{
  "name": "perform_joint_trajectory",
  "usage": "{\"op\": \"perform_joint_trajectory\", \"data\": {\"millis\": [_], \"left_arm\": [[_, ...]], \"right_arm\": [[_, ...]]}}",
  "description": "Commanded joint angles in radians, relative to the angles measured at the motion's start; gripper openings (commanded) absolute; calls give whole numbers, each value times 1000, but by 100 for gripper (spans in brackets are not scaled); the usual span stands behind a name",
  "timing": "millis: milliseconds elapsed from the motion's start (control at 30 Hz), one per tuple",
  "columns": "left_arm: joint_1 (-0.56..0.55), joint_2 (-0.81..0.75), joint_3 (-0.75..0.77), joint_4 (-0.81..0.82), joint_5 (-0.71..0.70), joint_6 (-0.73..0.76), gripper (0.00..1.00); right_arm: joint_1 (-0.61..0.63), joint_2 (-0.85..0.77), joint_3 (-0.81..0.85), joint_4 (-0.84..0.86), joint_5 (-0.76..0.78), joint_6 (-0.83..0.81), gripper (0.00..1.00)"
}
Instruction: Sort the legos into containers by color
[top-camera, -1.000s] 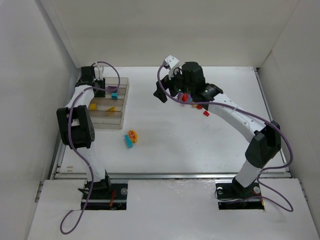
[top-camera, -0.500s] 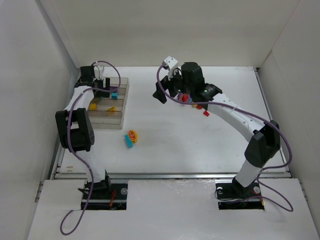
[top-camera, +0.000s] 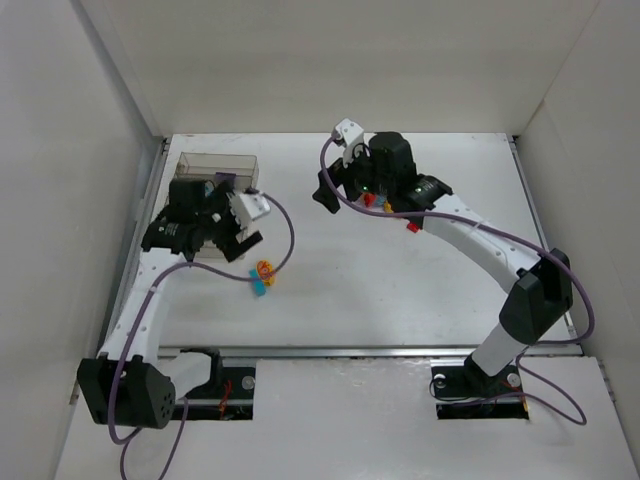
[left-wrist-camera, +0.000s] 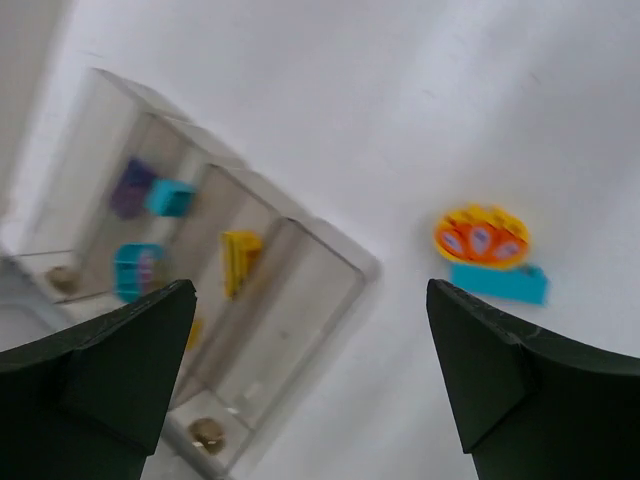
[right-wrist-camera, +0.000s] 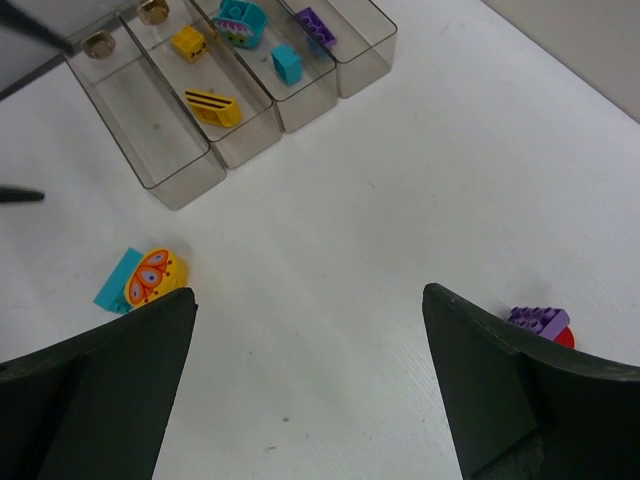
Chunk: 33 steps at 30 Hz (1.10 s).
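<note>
The containers are one smoky clear tray (top-camera: 228, 165) (left-wrist-camera: 330, 262) (right-wrist-camera: 170, 180) with four narrow compartments. In it lie purple (right-wrist-camera: 315, 25), cyan (right-wrist-camera: 287, 63) and yellow legos (right-wrist-camera: 213, 107); the nearest compartment holds no brick. A yellow-orange and cyan cluster (top-camera: 263, 275) (left-wrist-camera: 485, 250) (right-wrist-camera: 142, 282) lies on the table just right of the tray. My left gripper (top-camera: 205, 243) (left-wrist-camera: 310, 390) hovers open over the tray's near end, holding nothing. Open and unladen as well, my right gripper (top-camera: 352, 197) (right-wrist-camera: 310, 380) hangs above the table, a purple-on-red lego (right-wrist-camera: 540, 322) by its right finger. Red legos (top-camera: 411, 227) lie under that arm.
White walls close in the table on the left, back and right. Two brass-coloured round bits (right-wrist-camera: 98, 42) sit at the tray's far end in the right wrist view. The left arm covers much of the tray from above.
The left arm has swung from the tray's far end toward the front and its jaws have opened wide. The right arm has shifted only slightly.
</note>
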Motion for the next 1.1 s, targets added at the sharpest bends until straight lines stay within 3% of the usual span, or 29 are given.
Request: {"op": "perform_joint_trajectory", "data": {"millis": [0, 200, 400, 733, 1067], "left_arm": [[-33, -44, -163, -181, 53, 229, 100], [-134, -117, -328, -185, -75, 293, 100], [-211, -30, -360, -145, -74, 231, 100], [-220, 152, -372, 43, -167, 57, 100], [-231, 208, -392, 84, -177, 20, 100]], "right_arm": [[7, -81, -28, 41, 22, 22, 100], [17, -132, -104, 41, 23, 33, 100], [35, -155, -135, 41, 35, 51, 100], [35, -164, -126, 41, 73, 51, 100], [35, -103, -72, 41, 43, 33, 100]]}}
